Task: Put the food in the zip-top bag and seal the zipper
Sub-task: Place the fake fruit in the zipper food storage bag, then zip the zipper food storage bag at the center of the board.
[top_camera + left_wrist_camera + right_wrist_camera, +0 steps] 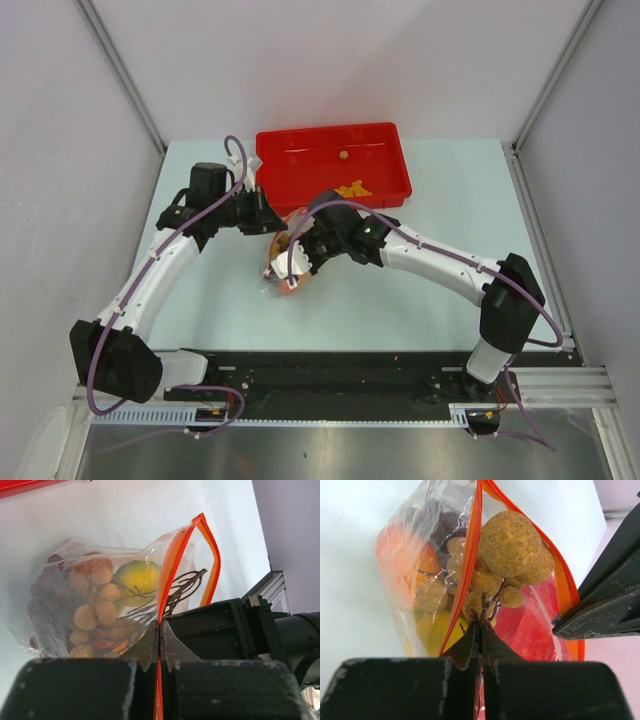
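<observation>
Tray (300, 160) at rear of counter (420, 290), chunks (352, 188) in it; zip-top bag (100, 560) just before tray, fruits (95, 612) inside; left gripper (159, 640) at bag's left, right gripper (481, 630) at its right.

The red tray (300, 165) stands just behind the zip-top bag (285, 262); bare table (350, 310) lies open nearer.

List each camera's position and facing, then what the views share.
Top external: above and behind, looking down on both arms, table, red tray.
Left wrist: on that arm, looking along shut left tool at the zip-top bag.
Right wrist: on that arm, along the shut right tool at the zipper.
Shared: zip-top bag in all.
</observation>
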You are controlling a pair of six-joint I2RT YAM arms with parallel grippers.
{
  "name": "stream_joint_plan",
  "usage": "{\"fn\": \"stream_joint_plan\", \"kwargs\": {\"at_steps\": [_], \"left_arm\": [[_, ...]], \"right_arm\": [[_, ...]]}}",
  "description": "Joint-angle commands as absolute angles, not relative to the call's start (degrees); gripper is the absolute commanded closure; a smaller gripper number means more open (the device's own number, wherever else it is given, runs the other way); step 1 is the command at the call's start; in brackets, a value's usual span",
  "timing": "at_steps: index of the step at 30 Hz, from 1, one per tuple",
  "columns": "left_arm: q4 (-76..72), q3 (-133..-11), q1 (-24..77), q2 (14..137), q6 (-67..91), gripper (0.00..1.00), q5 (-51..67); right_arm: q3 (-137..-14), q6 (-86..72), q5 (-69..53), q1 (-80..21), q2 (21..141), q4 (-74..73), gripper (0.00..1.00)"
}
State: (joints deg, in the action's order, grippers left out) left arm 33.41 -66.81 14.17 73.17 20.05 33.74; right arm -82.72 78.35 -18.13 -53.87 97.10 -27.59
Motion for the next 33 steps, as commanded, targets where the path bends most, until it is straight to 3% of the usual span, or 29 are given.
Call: {"fn": "stream_joint_plan", "kwargs": {"at_steps": [1, 3, 4, 5, 9, 12, 17, 21, 33], "left_arm": [[31.46, -66.97, 13.89, 71.37, 20.48, 1.0, 35.86], [31.82, -67.15, 13.89, 71.28, 20.13, 1.0, 35.51], [31.9, -67.15, 13.89, 71.11, 19.95, 1.0, 35.33], [31.99, -67.24, 13.89, 71.19, 19.86, 1.0, 34.9], [32.08, -67.94, 13.89, 71.98, 19.86, 1.0, 34.72], [32.17, -68.9, 13.89, 72.59, 19.95, 1.0, 34.89], [31.82, -69.17, 13.89, 72.42, 19.86, 1.0, 34.81], [31.73, -69.34, 13.89, 72.77, 19.34, 1.0, 36.29], [31.2, -68.47, 13.89, 72.25, 18.99, 1.0, 37.09]], "right_arm": [[-83.15, 81.75, -19.34, -52.65, 98.87, -22.95, 0.92], [-83.23, 78.58, -18.37, -51.69, 98.62, -22.76, 0.8], [-83.23, 77.88, -18.2, -51.33, 98.18, -23.63, 0.67], [-83.23, 76.3, -18.37, -51.15, 97.56, -24.16, 0.61], [-83.15, 75.24, -18.46, -50.89, 93.53, -29.0, 0.53], [-83.23, 71.29, -17.58, -50.8, 90.72, -30.94, 0.27], [-83.23, 60.49, -21.7, -48.87, 84.74, -26.9, 0.29], [-83.32, 47.14, -22.15, -45.62, 82.53, -21.98, 0.41], [-88.59, 23.21, -25.05, -35.61, 93.67, -28.04, 0.44]]}}
